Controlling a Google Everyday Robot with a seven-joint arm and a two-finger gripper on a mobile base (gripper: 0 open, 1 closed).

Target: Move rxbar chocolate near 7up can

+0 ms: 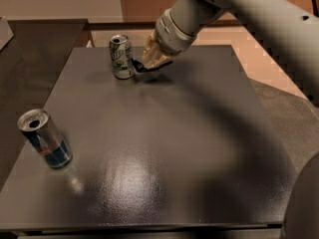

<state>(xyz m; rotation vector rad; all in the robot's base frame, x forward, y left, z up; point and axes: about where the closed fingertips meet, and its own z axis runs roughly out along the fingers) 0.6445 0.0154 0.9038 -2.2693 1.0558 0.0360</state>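
**One bar, released beside the can**

Camera view: in the upper middle of the frame the gripper [151, 62] is letting go of the rxbar chocolate [138, 66]. It sits just right of the 7up can [121, 57], low over the dark table [199, 133]. Whether the bar touches can or table I cannot tell.

The bar is probably light, flat and slightly bendable, with a slick wrapper, so a pinch across the flat faces near one end suits it. Its long axis runs roughly left-right, free end pointing left toward the can. A silver-and-blue can [45, 139] stands well apart, lower left.
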